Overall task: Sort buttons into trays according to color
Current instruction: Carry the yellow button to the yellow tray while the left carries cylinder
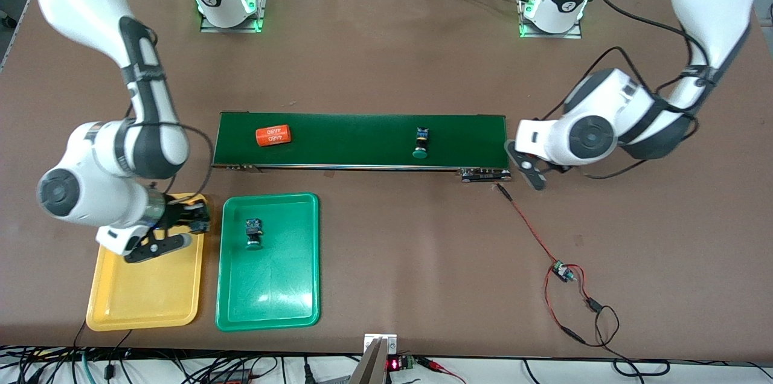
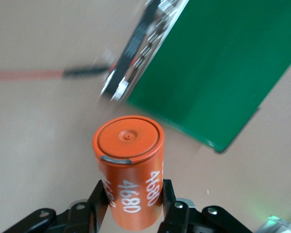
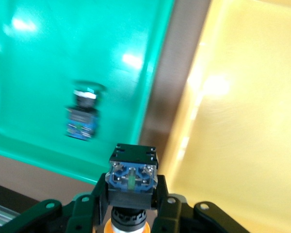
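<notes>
Green tray [image 1: 267,311]: on the bench [image 1: 423,263] near the front camera, one green-capped button [image 1: 253,232] lying inside.

Yellow tray [image 1: 145,305]: beside it, toward my right arm's end.

My right end effector [image 3: 129,194]: over the yellow tray, pinching a button with an orange cap [image 3: 131,177].

Conveyor belt [image 1: 362,139]: farther from the camera, carrying a second green-capped button [image 1: 421,142] and an orange cylinder [image 1: 273,136].

My left end effector [image 2: 132,201]: past the belt's end, pinching an orange "4680" cylinder [image 2: 130,167].
</notes>
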### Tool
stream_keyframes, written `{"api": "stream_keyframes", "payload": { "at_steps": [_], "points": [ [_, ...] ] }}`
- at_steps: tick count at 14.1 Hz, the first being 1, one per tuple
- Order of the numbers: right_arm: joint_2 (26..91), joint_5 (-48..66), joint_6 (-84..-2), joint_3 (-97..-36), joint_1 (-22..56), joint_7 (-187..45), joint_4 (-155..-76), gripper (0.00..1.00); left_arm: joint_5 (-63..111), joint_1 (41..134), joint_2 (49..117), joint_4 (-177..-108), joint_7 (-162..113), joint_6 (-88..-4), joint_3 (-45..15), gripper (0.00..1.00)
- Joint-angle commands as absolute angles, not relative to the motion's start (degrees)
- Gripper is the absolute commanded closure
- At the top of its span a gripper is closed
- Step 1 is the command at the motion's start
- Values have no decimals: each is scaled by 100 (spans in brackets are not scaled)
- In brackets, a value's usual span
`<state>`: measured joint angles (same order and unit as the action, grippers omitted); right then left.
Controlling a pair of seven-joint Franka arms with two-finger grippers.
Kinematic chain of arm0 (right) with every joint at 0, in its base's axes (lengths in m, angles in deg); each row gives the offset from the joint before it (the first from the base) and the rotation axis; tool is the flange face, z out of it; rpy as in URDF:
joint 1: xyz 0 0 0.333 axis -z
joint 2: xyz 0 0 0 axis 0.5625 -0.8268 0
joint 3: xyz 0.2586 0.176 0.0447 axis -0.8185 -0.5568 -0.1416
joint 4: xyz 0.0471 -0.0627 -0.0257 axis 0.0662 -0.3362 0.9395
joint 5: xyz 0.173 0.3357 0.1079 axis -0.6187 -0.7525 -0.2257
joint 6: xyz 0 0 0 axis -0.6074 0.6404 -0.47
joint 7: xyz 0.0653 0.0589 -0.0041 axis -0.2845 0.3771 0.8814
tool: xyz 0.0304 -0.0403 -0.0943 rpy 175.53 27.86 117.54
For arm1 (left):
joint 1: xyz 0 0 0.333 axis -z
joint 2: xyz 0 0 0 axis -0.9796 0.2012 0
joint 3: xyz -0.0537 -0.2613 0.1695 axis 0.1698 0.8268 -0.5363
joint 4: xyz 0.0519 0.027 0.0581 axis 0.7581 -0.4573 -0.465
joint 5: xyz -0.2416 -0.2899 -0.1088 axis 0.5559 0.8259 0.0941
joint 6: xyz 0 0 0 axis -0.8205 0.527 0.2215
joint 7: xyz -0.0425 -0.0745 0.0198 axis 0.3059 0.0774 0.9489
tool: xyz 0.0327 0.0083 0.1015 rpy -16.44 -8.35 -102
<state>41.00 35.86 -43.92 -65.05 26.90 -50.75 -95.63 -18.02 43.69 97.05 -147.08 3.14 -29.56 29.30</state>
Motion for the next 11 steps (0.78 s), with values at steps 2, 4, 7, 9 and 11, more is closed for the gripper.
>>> {"api": "stream_keyframes", "payload": {
  "at_steps": [2, 4, 7, 9, 11],
  "points": [
    [3985, 3649, -4590, -6600, 2903, -3719, -9484, 100, -1938, 4884, 9809, -14780, 1083, -3336, 2871, 74],
    [3985, 3702, -4581, -6600, 2966, -3629, -9501, 100, -2139, 5394, 9800, -14780, 1030, -3319, 2749, 74],
    [3845, 4184, -4589, -6600, 3185, -3366, -9519, 100, -2175, 5825, 9800, -14859, 986, -3310, 2477, 74],
    [3643, 4168, -4624, -6600, 3325, -3286, -9510, 100, -2175, 6063, 9800, -14859, 776, -3292, 2318, 49],
    [3554, 4168, -4834, -6600, 3370, -3373, -9519, 100, -2175, 6152, 9809, -14850, 705, -3301, 2300, 0]
  ]
}}
